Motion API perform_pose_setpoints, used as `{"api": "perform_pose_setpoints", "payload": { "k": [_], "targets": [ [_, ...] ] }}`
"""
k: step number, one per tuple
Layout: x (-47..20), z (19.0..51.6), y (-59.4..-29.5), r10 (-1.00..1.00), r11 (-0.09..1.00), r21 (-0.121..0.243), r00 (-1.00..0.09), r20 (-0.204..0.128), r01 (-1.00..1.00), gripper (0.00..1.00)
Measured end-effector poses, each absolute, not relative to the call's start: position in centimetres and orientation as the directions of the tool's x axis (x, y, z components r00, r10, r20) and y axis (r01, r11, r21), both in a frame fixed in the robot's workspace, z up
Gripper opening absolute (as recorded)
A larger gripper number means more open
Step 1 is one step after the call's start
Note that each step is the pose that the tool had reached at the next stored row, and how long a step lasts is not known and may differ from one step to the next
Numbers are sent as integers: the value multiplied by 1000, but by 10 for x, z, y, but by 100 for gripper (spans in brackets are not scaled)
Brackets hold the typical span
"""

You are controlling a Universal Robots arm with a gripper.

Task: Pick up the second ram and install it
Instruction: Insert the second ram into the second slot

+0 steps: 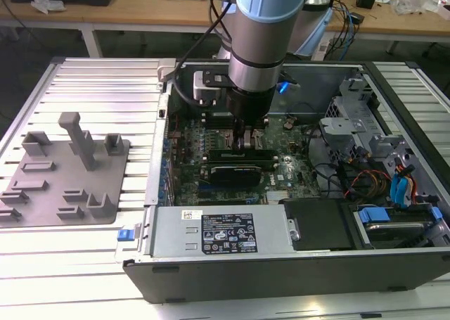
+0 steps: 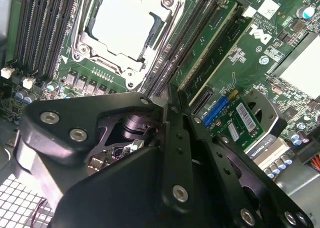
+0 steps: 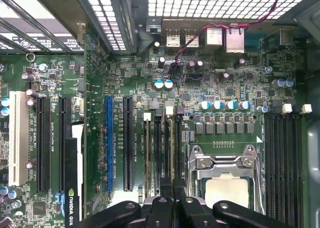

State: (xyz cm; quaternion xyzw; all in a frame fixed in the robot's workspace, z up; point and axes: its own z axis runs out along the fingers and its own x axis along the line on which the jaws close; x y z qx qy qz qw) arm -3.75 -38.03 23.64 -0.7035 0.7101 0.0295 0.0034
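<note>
We see a silver ribbed metal table (image 1: pixel 105 88) carrying an open dark grey computer case (image 1: pixel 281 267), and on the exterior view's left a grey moulded plastic tray with upright posts (image 1: pixel 63 172) lies flat on the ribs. Behind the table stand light wooden workbenches (image 1: pixel 140 10) strewn with cables and small gear. The grey and pale blue robot arm (image 1: pixel 264 24) reaches straight down into the case, and its black gripper (image 1: pixel 247 143) hangs low over the green motherboard (image 3: pixel 200 87), close beside the silver-framed square processor socket (image 2: pixel 125 25) with its pale metal-topped chip. In both wrist views we find the black gripper's (image 2: pixel 164 110) fingers (image 2: pixel 175 153) drawn together, with no more than a thin seam between them; in the first wrist view the gripper (image 3: pixel 172 195) sits directly above the row of black memory slots (image 3: pixel 162 148) next to the socket. The second ram, a thin, long, dark green memory stick (image 2: pixel 207 43), stands on edge in a slot beside the socket, with a like green stick (image 2: pixel 225 55) just beside it in the neighbouring slot. Its near end runs up to the gripper's tips, and we cannot tell whether the tips press on it or merely hover at its edge.
</note>
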Motion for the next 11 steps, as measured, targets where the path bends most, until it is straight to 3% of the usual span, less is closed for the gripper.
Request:
{"api": "perform_pose_setpoints", "payload": {
  "k": [11],
  "targets": [
    [-38,232,-380,-999,8,37,-10,-47,-999,9]
  ]
}}
